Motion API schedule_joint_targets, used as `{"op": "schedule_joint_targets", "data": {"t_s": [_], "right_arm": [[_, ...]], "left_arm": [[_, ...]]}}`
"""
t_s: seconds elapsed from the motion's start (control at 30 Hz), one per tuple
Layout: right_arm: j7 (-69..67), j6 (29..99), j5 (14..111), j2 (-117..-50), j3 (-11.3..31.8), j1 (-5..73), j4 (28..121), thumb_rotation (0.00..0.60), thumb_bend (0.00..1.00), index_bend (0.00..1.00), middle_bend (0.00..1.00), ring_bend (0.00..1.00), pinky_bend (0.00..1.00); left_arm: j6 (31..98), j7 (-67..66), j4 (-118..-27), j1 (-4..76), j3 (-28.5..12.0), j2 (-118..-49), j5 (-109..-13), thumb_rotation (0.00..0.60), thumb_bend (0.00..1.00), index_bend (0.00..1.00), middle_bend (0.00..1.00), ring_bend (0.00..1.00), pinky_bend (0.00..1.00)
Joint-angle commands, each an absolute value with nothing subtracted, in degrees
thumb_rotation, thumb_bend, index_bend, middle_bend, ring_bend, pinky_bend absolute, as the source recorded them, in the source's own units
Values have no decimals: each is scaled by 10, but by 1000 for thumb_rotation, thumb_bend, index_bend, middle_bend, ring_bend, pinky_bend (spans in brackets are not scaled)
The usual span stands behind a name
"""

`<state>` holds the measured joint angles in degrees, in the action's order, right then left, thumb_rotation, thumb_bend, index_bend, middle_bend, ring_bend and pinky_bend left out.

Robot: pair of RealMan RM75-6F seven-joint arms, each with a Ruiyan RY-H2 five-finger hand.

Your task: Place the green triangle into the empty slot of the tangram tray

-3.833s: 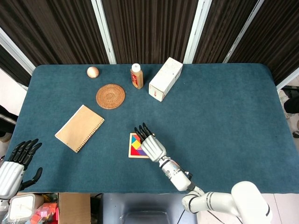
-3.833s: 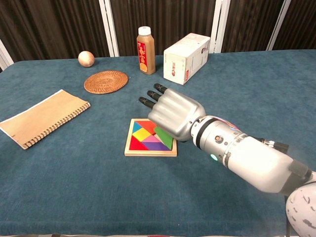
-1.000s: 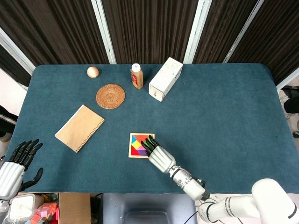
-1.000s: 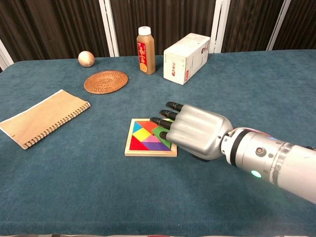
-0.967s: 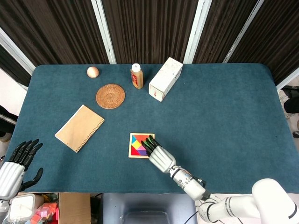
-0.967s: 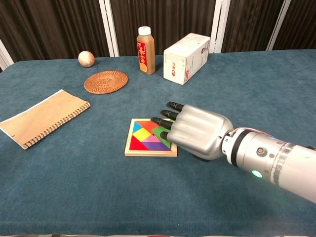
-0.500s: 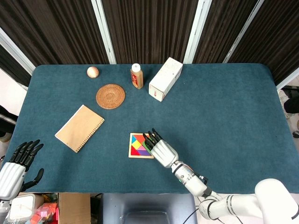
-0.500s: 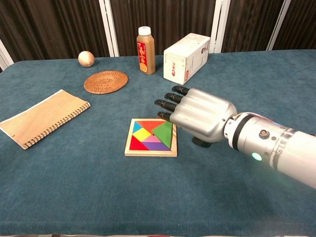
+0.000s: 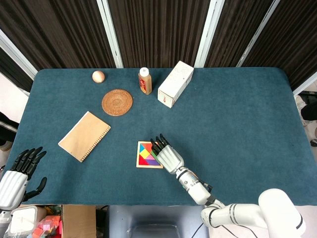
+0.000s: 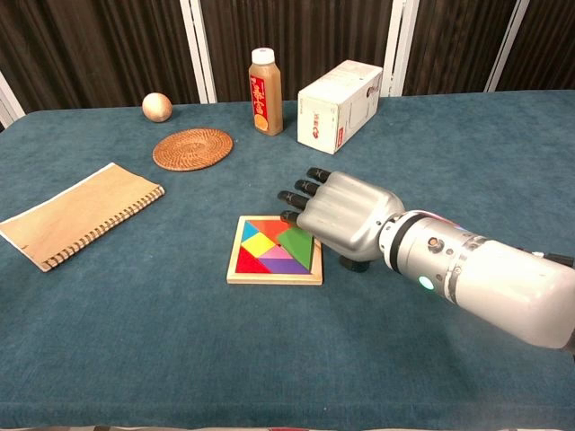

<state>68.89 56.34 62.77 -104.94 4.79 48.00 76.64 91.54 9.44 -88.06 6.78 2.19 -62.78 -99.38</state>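
Observation:
The wooden tangram tray lies near the table's front, filled with coloured pieces. The green triangle lies tilted in the tray's right side, one edge raised above the other pieces. My right hand hovers just above the tray's right edge, fingers stretched out and apart, holding nothing. In the head view the same right hand covers the right part of the tray and most of the triangle. My left hand hangs off the table's front left corner, fingers spread and empty.
A tan spiral notebook lies left of the tray. Along the back stand a woven coaster, a small wooden ball, a brown bottle and a white carton.
My right hand's fingers, pressing on the green triangle a second ago, have moved off it and now hover by the tray's right edge. The triangle stays tilted in the tray. Left hand unmoved.

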Motion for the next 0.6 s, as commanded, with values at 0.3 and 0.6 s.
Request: {"op": "schedule_joint_targets", "data": {"t_s": [0.3, 0.6], "right_arm": [[696, 570, 624, -1036, 30, 480, 785, 600, 457, 293, 38, 0, 0], [695, 575, 630, -1025, 18, 480, 798, 600, 458, 300, 38, 0, 0]], "left_arm": [[920, 93, -883, 66, 23, -626, -997, 600, 476, 0, 34, 24, 74], [915, 91, -887, 69, 22, -626, -996, 600, 475, 0, 33, 24, 74]]}}
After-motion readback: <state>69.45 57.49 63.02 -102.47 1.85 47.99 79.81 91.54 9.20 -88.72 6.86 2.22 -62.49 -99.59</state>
